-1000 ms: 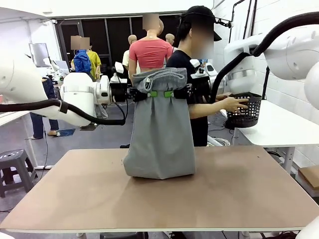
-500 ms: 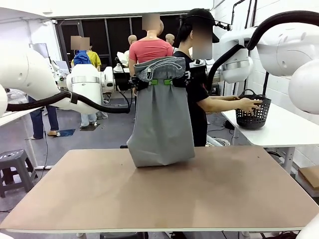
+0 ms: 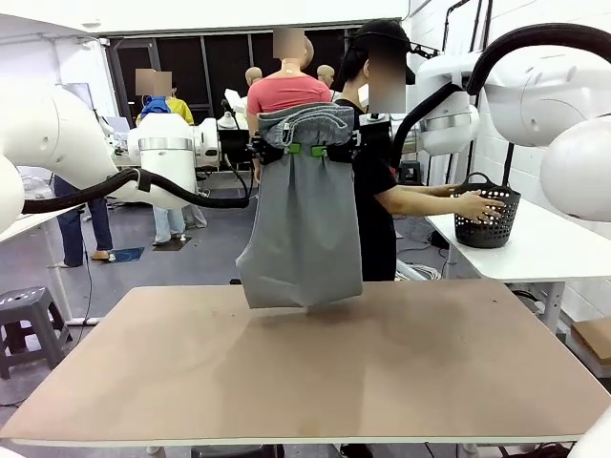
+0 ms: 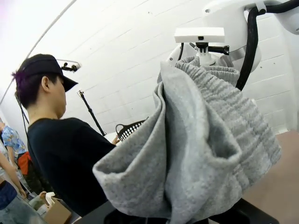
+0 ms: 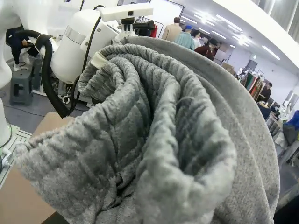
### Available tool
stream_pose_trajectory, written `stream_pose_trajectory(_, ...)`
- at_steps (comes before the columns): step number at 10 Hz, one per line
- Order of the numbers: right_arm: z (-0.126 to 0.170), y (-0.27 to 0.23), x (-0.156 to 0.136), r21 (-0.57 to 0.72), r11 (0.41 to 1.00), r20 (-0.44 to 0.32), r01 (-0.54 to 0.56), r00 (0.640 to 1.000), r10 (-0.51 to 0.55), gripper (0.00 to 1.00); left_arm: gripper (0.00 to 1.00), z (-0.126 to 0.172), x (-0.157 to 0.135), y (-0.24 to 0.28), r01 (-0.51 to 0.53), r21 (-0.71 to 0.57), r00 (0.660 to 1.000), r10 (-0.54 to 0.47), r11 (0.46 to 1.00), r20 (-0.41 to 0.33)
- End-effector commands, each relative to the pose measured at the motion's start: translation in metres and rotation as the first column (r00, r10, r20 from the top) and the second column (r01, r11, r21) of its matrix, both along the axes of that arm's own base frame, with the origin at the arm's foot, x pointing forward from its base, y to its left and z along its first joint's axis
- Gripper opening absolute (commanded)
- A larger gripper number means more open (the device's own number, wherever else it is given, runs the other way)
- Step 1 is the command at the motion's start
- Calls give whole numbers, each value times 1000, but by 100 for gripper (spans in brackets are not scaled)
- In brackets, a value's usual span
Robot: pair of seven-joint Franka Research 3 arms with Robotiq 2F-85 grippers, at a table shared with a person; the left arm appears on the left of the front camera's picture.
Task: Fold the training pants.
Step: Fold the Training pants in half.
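Observation:
The training pants (image 3: 304, 219), light grey, hang full length above the far middle of the table (image 3: 401, 372), their lower hem just off the surface. My left gripper (image 3: 286, 150) is shut on the left of the gathered waistband and my right gripper (image 3: 326, 150) on its right, green pads close together. In the left wrist view the bunched waistband (image 4: 205, 140) covers my fingers, with the right arm's wrist (image 4: 201, 37) behind it. The ribbed waistband (image 5: 154, 140) also hides the fingers in the right wrist view, with the left arm (image 5: 84, 42) beyond.
A person (image 3: 372, 181) in a black shirt stands behind the pants, a hand (image 3: 477, 203) on a black mesh basket (image 3: 489, 212) on the white side table (image 3: 554, 248) at the right. A grey stool (image 3: 29, 320) stands at the left.
Both grippers have risen with the waistband, lifting the pants' hem off the table. The person has set the basket farther right on the side table.

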State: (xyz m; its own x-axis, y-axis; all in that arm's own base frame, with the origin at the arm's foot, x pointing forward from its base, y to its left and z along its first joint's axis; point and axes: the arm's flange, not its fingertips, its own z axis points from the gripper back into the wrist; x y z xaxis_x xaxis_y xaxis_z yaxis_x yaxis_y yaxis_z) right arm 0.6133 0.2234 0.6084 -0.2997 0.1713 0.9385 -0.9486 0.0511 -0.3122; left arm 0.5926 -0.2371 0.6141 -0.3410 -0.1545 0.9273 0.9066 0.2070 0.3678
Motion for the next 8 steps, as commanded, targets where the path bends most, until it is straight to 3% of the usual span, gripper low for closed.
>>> stream_pose_trajectory(1,-34,-3,-4,-53,998,-62,-17,998,14,0,0,-19,3,3,18,-22,998,-19,1000,-57)
stream_pose_trajectory(4,-85,-13,-30,-50,998,-126,-41,991,35,0,0,-59,-12,11,38,-46,993,-43,998,-109)
stream_pose_trajectory(7,-111,-23,-60,-11,998,-317,-58,947,51,0,0,-81,-60,20,102,-69,955,-117,992,-272)
stream_pose_trajectory(8,-121,-26,-72,-10,997,-400,-77,914,67,0,0,-94,-74,19,130,-73,930,-147,989,-336)
